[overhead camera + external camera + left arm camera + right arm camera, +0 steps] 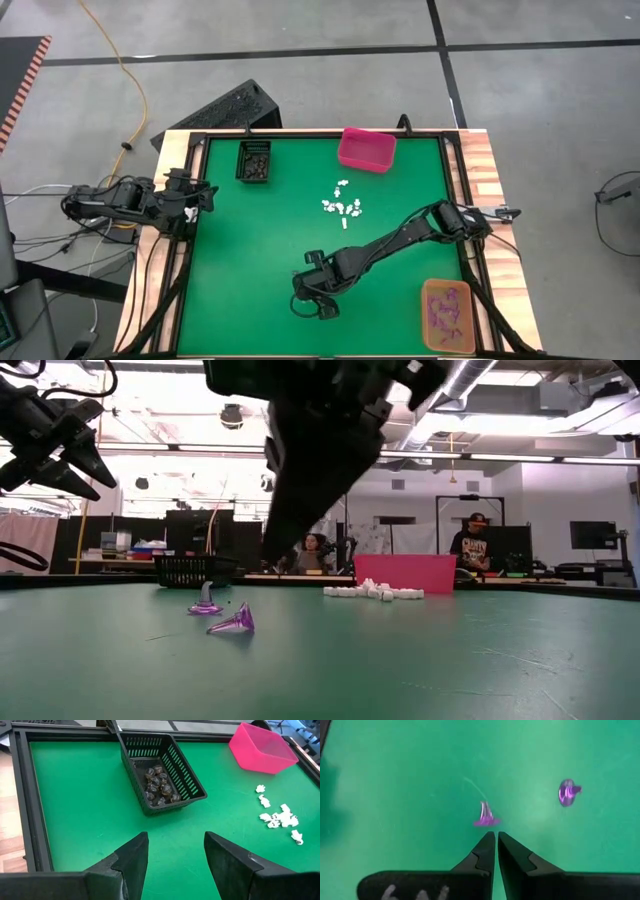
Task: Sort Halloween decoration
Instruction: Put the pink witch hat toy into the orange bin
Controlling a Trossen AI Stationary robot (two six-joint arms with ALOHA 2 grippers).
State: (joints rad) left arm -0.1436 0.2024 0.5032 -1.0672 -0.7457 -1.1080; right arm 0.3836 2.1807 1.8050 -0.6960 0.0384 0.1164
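Observation:
Two purple witch-hat trinkets lie on the green mat near the table's near edge: one (485,816) just ahead of my right gripper's fingertips, resting on its brim and tilted (235,622), and the other (567,793) upright (205,600). My right gripper (496,839) (305,298) is shut and hovers over them, touching nothing. A cluster of white trinkets (342,207) lies mid-table. Dark trinkets (159,785) fill the black basket (254,160). More purple ones sit in the orange bin (447,315). My left gripper (175,854) is open and waits raised at the table's left edge (198,196).
The pink bin (367,148) stands at the far edge, right of the black basket. A black frame rails the mat on all sides. Bare green mat lies between the left edge and the right gripper. People sit in the room beyond the far edge (312,552).

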